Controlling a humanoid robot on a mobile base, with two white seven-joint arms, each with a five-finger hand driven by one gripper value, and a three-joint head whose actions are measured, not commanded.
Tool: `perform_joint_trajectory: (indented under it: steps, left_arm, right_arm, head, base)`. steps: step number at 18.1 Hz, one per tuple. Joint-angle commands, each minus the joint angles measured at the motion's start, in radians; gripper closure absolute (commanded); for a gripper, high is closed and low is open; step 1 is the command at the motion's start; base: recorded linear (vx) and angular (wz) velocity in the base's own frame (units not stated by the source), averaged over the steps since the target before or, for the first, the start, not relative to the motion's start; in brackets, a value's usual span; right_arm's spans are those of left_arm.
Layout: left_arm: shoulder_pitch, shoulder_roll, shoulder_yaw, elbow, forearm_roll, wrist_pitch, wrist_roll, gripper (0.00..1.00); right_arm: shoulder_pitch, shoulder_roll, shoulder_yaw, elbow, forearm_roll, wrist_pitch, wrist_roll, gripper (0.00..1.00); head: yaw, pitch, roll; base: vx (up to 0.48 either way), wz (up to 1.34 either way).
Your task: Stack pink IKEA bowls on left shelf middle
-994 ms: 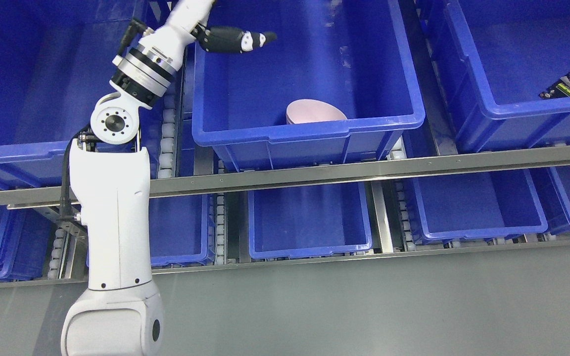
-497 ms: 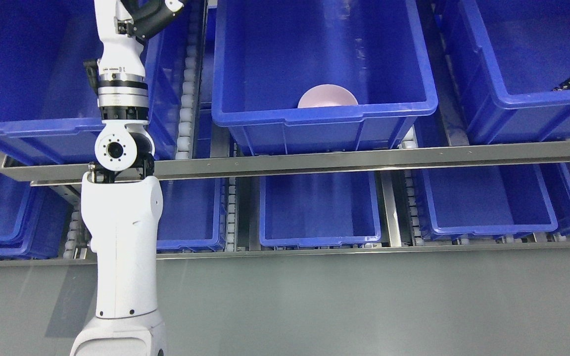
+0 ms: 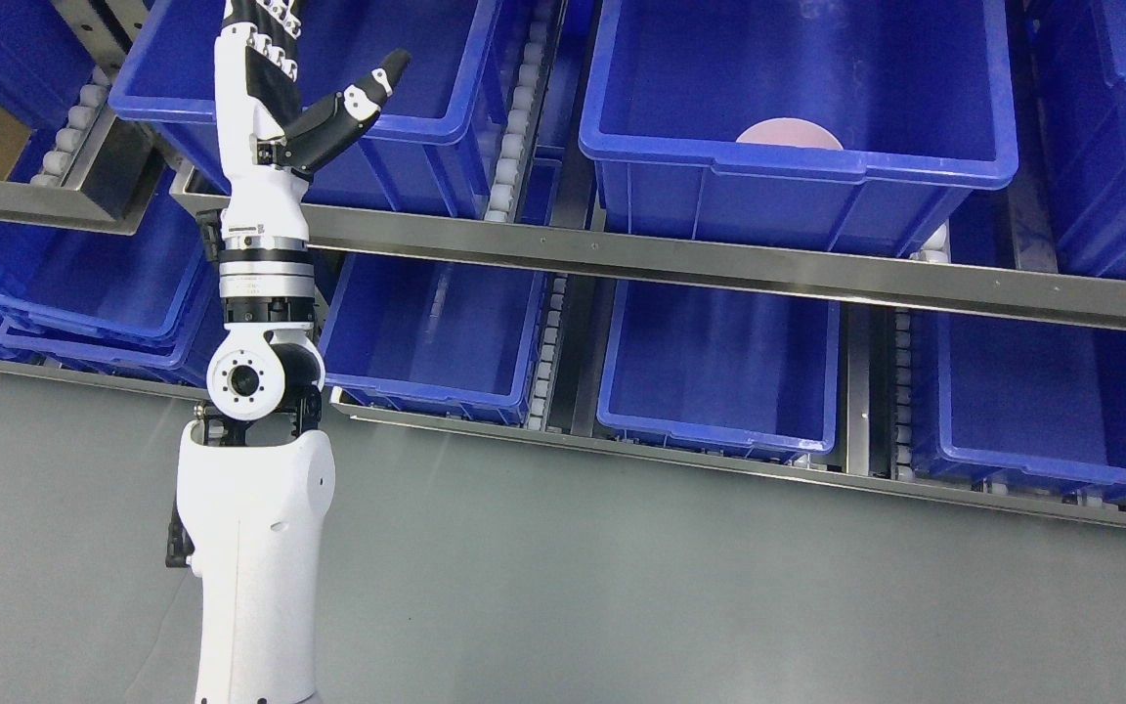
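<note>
The left arm [image 3: 250, 548] is rising from the frame's 7 o'clock edge straight toward 12 o'clock, its wrist [image 3: 265, 264] upright. The left robot hand [image 3: 275, 88] is holding nothing, thumb [image 3: 353, 103] splaying toward 2 o'clock, fingers extending past the top edge.

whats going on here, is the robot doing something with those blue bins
The robot's left hand is raised in front of the shelf rack, fingers spread and holding nothing. A pink bowl sits inside a blue bin on the upper shelf level, off to the hand's right, mostly hidden by the bin's front wall. The hand is well apart from it. The right arm is out of view. The bins below look empty.
</note>
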Motion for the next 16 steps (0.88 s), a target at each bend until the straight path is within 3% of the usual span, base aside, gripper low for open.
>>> perform_joint_trajectory:
  steps: [1, 16]
  left_arm:
    - [0.042, 0.015, -0.038, -0.094, 0.011, 0.003, -0.068, 0.00]
    - [0.092, 0.015, -0.062, -0.096, 0.011, 0.003, -0.113, 0.00]
  right_arm:
    - [0.000, -0.017, -0.005, -0.017, -0.002, 0.001, -0.001, 0.00]
    - [0.000, -0.017, -0.005, -0.017, -0.002, 0.001, -0.001, 0.00]
  head:
    - [0.0000, 0.000, 0.000]
    - [0.0000, 0.000, 0.000]
  base:
    - [-0.152, 0.08]
    - [-0.159, -0.11]
